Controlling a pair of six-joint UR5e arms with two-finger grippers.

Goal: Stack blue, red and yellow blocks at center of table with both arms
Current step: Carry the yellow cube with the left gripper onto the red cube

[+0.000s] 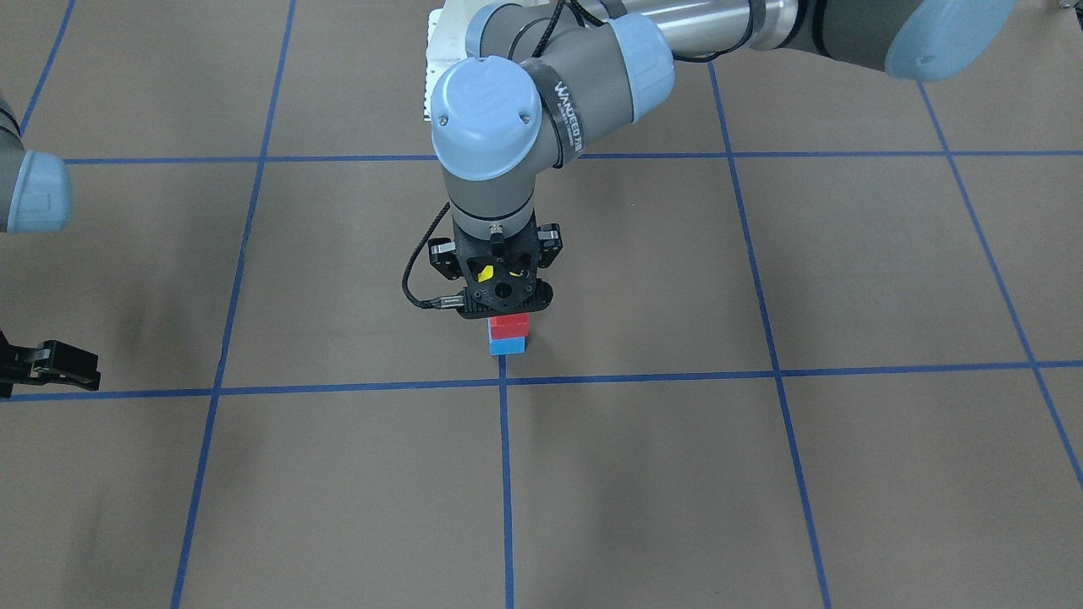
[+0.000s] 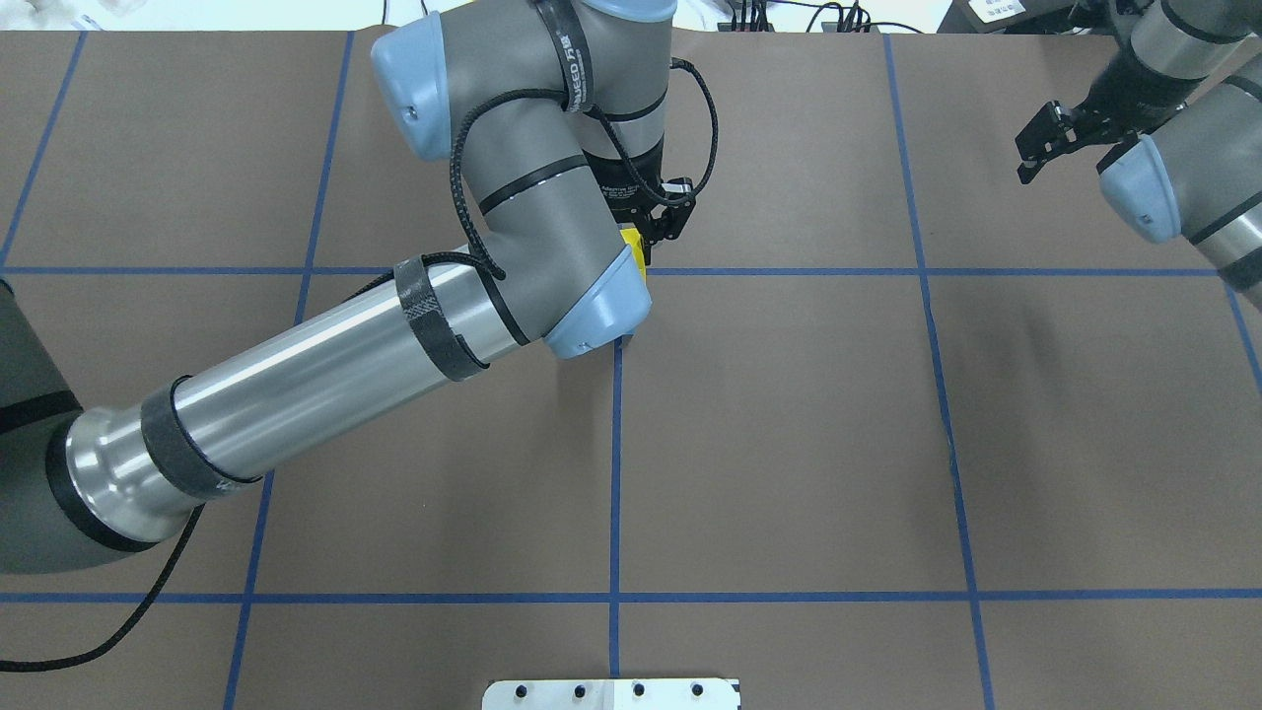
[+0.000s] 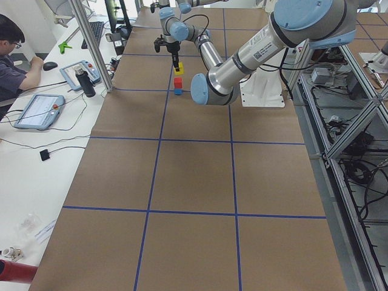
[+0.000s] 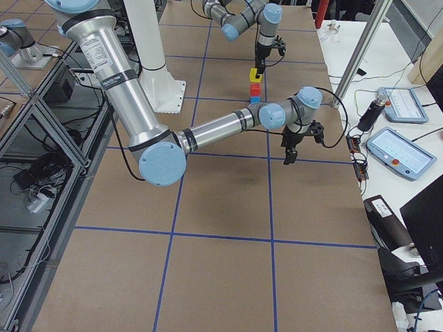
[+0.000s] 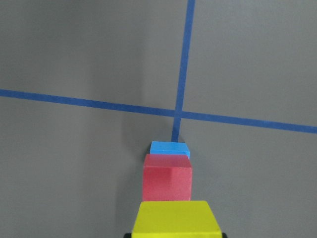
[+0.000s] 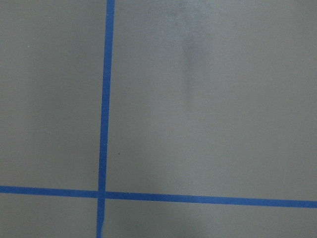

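1. The left gripper [image 1: 501, 292] pointed straight down over the middle of the table [image 1: 761, 474], clamped on the yellow block [image 5: 176, 217]. Its dark fingertips were just visible at either side of the block in the left wrist view.
2. The yellow block hung directly over the red block [image 1: 509, 322]. The side views suggested a thin gap between the two, though it could not be told for certain whether they touched.
3. The red block sat squarely on the blue block [image 1: 508, 344], which rested on the table.
4. The blue block stood on a blue tape line [image 1: 506, 474], just on the robot's side of a crossing [image 1: 503, 381] in the grid.
5. The right gripper [image 1: 89, 372] hung well apart from the blocks, out toward the robot's right side of the table. Whether its fingers were parted or closed could not be told. Its wrist camera looked down on brown table surface and another tape crossing.
6. An operator [image 3: 11, 57] sat at a side desk beyond the table's far edge, seen in the exterior left view.
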